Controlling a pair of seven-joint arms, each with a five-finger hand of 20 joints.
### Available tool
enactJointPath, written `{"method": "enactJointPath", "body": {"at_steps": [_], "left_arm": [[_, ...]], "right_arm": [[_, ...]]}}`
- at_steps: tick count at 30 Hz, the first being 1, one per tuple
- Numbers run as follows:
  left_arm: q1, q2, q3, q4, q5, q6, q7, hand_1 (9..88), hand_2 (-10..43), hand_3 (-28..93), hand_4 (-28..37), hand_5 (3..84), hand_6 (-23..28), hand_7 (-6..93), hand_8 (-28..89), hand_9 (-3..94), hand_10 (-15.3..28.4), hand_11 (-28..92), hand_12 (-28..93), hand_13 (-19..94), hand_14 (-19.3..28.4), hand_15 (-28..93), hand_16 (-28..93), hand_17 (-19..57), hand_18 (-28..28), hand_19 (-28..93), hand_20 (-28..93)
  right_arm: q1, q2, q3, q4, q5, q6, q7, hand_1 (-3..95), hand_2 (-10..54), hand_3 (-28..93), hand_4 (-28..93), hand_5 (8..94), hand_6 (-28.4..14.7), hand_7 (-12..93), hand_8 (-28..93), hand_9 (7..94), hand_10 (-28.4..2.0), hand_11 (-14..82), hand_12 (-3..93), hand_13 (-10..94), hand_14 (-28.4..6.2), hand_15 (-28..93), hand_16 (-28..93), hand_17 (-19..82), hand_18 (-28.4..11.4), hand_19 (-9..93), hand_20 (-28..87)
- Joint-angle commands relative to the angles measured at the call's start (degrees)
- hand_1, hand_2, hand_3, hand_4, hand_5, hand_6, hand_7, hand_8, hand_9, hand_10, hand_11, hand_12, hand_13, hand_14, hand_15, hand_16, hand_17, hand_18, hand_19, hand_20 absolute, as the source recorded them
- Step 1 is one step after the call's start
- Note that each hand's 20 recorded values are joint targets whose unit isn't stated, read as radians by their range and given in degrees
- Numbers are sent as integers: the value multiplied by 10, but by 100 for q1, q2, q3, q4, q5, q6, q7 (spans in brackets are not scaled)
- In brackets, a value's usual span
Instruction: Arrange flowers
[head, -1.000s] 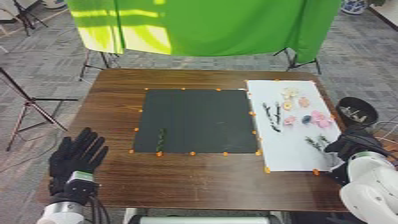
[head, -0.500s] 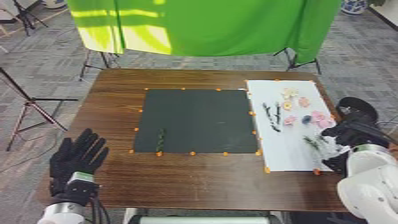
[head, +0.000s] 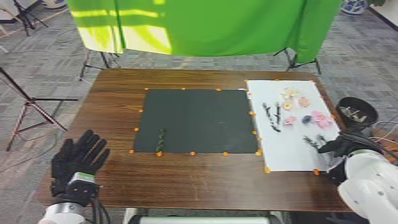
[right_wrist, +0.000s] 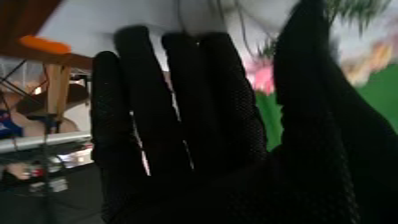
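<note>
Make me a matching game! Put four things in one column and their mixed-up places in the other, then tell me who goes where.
Things:
1. lone green sprig
2. big pink flower
3. left robot hand
4. green cloth

Places:
A. hanging beyond the far edge of the table
B. on the white sheet
C. near the table's left edge, fingers straight
D. on the dark mat

Right pairs: 1-D, 2-B, 3-C, 4-A
</note>
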Motion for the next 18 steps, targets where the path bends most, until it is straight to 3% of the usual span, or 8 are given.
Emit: {"method": "enactJointPath", "body": {"at_steps": [1,14,18], "left_arm": [[4,-12,53,18,-60,24,-60,267,164,715,-283,436,109,145,-78,312,167,258,106,201,167,384,-81,-79,145,367,91],[74,-44,64,-10,-77,60,-62,268,166,714,-283,439,110,145,-79,314,166,261,105,202,168,386,-82,-79,146,369,92],[134,-17,44,-50,-82,83,-14,267,166,714,-283,438,110,147,-79,314,166,262,104,202,168,387,-82,-79,145,370,92]], "right_arm": [[-182,-57,-217,167,20,683,-90,566,-95,678,-282,809,1,250,37,879,-114,110,285,679,-92,255,255,247,-193,671,174],[-117,87,-105,-472,292,1410,-380,551,-95,762,-282,829,-19,285,78,915,-117,121,340,713,-72,227,347,253,-190,678,181],[111,147,-214,-683,349,1329,-402,540,-95,779,-269,836,-20,288,96,922,-120,132,347,725,-71,230,359,254,-192,680,183]]}}
